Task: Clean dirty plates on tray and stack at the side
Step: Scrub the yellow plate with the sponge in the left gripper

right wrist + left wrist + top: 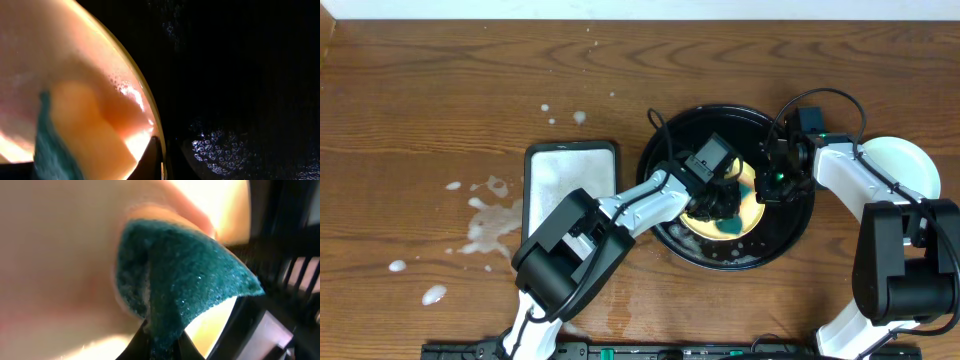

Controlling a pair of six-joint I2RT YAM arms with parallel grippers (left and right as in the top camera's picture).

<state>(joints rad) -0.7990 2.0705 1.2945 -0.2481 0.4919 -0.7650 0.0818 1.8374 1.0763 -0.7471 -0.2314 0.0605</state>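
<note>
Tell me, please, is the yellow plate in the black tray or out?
In. Overhead, the yellow plate sits within the black tray, under the teal sponge.

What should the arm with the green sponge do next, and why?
Probably wipe the sponge a short stroke across the yellow plate. The left end effector clamps it against that plate in the black tray, the right end effector seems to pinch the plate's rim, and droplets show it is wet.

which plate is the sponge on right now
The pale yellow plate inside the black tray, with the green sponge pressed on it. The other visible plate, whitish, sits on the table right of the tray.
</note>
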